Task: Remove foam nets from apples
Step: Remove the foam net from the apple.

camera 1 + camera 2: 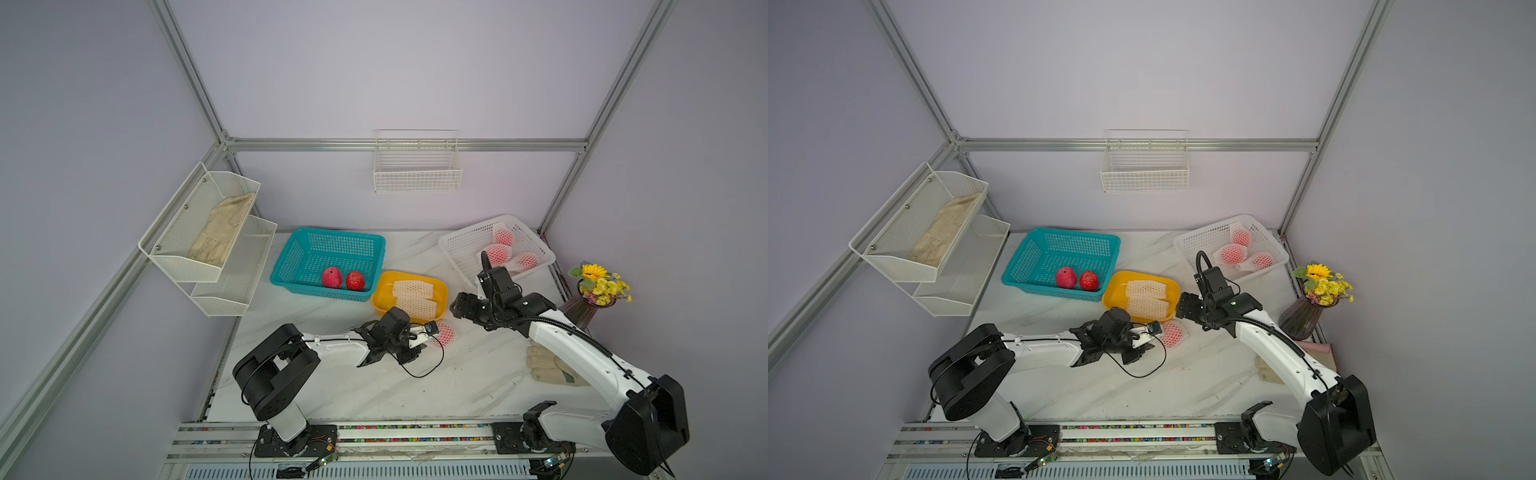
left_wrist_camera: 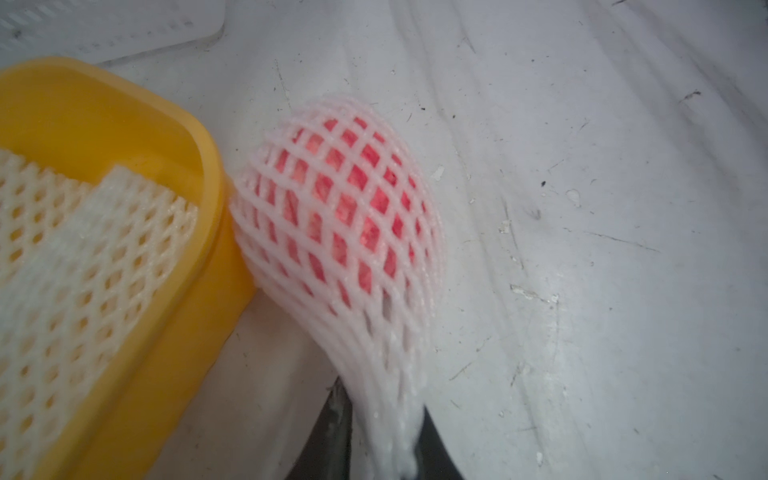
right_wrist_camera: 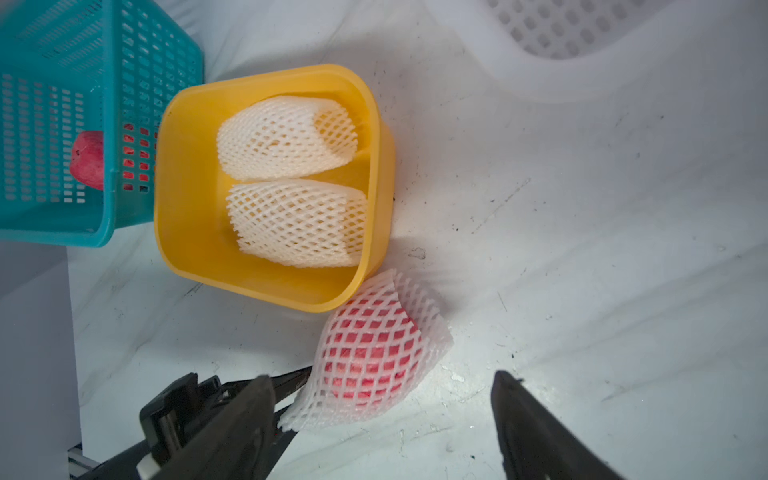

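Netted apple [image 2: 353,208] lies on the table, touching one corner of the yellow tub [image 3: 191,232]. Left gripper [image 2: 384,432] is clamped on the net [image 2: 386,365] at its gathered tail. Right gripper [image 3: 382,376] is spread wide to either side of the apple, holding nothing.

Watch: thin pinch, soft foam. Pull hard and it may slip or tear. If your right jaws close on mesh as well as fruit, the net locks on. Unbraced, the apple drags along and shoves the tub.

Left wrist view shows the pinch. Right wrist view shows the net's flared open end beside the tub. Top views show neither clearly.
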`<action>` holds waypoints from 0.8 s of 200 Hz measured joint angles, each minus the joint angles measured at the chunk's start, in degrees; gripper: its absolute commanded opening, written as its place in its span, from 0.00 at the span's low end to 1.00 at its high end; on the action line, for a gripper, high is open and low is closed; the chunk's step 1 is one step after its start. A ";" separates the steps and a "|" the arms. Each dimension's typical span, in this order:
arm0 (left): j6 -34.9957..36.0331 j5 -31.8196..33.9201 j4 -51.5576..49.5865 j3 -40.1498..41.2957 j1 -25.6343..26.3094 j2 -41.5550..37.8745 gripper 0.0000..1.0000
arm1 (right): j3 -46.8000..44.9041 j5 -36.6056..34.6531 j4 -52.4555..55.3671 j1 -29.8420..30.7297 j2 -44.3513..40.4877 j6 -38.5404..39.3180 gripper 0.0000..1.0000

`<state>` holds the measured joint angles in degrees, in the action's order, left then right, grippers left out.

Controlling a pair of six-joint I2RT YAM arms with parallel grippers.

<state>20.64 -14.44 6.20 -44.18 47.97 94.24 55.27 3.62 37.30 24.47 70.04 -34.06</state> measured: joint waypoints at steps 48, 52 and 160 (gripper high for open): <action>-1.73 -2.78 -7.91 -2.10 0.00 -3.50 0.06 | -8.57 1.46 -10.73 0.00 -9.86 11.41 0.76; -2.14 -2.89 -8.76 -2.21 0.00 -4.17 0.06 | -9.40 1.99 -11.78 0.02 -10.64 12.41 0.76; -16.09 -4.20 -30.73 -5.33 -3.15 -17.99 0.06 | -21.11 24.68 -33.14 0.72 -11.87 33.99 0.80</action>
<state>4.56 -18.63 -24.53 -49.52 44.82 76.25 34.15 28.29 4.16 25.19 58.17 -0.08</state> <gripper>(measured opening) 0.063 0.795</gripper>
